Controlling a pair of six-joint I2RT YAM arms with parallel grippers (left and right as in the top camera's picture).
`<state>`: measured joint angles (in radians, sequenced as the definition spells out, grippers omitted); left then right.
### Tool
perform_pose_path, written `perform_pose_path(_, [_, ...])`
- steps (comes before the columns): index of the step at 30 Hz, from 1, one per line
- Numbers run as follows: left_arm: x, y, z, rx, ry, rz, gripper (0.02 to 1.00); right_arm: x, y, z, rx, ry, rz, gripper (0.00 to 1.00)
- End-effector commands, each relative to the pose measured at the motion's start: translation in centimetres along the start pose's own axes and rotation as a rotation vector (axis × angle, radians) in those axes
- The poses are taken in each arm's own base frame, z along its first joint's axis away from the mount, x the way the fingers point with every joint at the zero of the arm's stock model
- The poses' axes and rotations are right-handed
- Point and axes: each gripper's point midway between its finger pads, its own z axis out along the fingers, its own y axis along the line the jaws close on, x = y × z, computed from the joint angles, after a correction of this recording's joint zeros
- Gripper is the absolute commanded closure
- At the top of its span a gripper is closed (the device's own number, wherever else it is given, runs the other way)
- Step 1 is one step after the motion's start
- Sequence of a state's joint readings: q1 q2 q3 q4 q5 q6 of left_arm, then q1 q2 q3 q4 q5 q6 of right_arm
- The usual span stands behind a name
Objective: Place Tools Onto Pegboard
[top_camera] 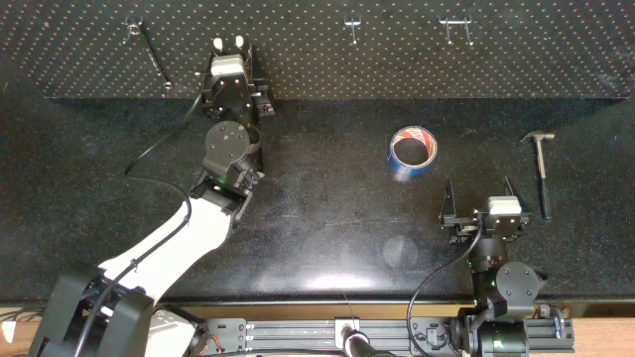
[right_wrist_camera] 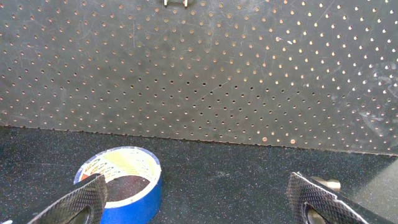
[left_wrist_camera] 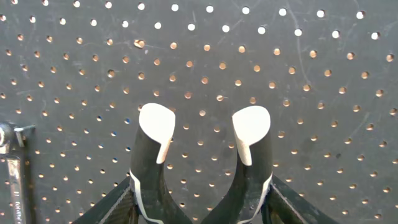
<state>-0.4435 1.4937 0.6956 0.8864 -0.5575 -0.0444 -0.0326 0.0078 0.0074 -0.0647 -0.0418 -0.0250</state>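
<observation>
A silver wrench [top_camera: 154, 57] hangs on a hook at the left of the black pegboard [top_camera: 327, 69]; its head shows at the edge of the left wrist view as the wrench [left_wrist_camera: 13, 174]. My left gripper [top_camera: 229, 45] is raised close against the pegboard just right of the wrench, holding a black item with two white tips. A blue tape roll [top_camera: 413, 151] lies on the table, also seen as the tape roll [right_wrist_camera: 121, 180]. A hammer [top_camera: 540, 167] lies at the right. My right gripper [top_camera: 478, 188] stands open near the front, between tape and hammer.
Two pairs of bare metal hooks [top_camera: 352, 28] and hooks [top_camera: 456, 28] stick out of the pegboard's upper right. The black table [top_camera: 327, 228] has free room in the middle and front left.
</observation>
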Motion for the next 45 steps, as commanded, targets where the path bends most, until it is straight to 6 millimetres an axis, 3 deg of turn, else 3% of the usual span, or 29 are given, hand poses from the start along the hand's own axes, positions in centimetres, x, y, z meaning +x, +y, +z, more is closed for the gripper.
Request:
perform_pose_path(1, [-0.9,0.9,0.5,-0.039,-0.044,0.003,0.989,0.1,-0.2,0.0,0.007,0.001,-0.006,0.049])
perform_pose_path(10, [2.6,1.1,1.6,-0.047,0.009,0.037,0.989,0.1,-0.2,0.0,0.007,0.001,-0.006,0.053])
perform_pose_path(14, [3.1,1.4,1.7,-0.055,0.028,0.049,0.989,0.1,-0.2,0.0,0.007,0.001,-0.006,0.053])
perform_pose_path(15, [4.4,1.5,1.6,-0.056,0.079,0.079,0.989,0.1,-0.2,0.0,0.007,0.001,-0.006,0.053])
perform_pose_path(19, [5.4,1.4,1.5,-0.049,0.120,0.074,0.989,0.1,-0.2,0.0,0.007,0.001,-0.006,0.053])
perform_pose_path(20, [5.5,1.1,1.5,-0.035,0.121,0.073,0.930,0.1,-0.2,0.0,0.007,0.001,-0.006,0.053])
perform_pose_path(21, [5.5,1.0,1.5,-0.027,0.122,0.073,0.437,0.1,-0.2,0.0,0.007,0.001,-0.006,0.053])
perform_pose_path(22, [5.5,1.0,1.5,-0.027,0.122,0.073,0.233,0.1,-0.2,0.0,0.007,0.001,-0.006,0.053])
perform_pose_path(24, [4.8,0.6,1.4,0.000,0.115,0.065,0.025,0.1,-0.2,0.0,0.007,0.001,-0.006,0.053])
perform_pose_path(27, [1.9,-0.1,-1.4,0.116,0.189,0.091,0.023,0.1,-0.2,0.0,0.007,0.001,-0.006,0.051])
perform_pose_path(29, [1.1,1.0,-6.7,0.215,0.264,0.109,0.023,0.1,-0.2,0.0,0.007,0.001,-0.006,0.051])
perform_pose_path(31, [2.6,3.3,-14.9,0.354,0.219,0.069,0.025,0.1,-0.2,0.0,0.007,0.001,-0.006,0.053])
perform_pose_path(33, [3.8,5.3,-17.6,0.426,0.135,0.030,0.025,0.1,-0.2,0.0,0.007,0.001,-0.006,0.053])
perform_pose_path(37, [4.4,12.8,-17.6,0.175,0.009,0.044,0.025,0.1,-0.2,0.0,0.007,0.001,-0.006,0.053])
perform_pose_path(38, [5.2,13.1,-17.6,0.161,0.042,0.042,0.025,0.1,-0.2,0.0,0.007,0.001,-0.006,0.053])
perform_pose_path(39, [7.9,13.2,-17.9,0.159,0.154,0.031,0.025,0.1,-0.2,0.0,0.007,0.001,-0.006,0.053])
perform_pose_path(45, [7.8,13.8,-17.7,0.122,0.145,0.038,0.025,0.1,-0.2,0.0,0.007,0.001,-0.006,0.053])
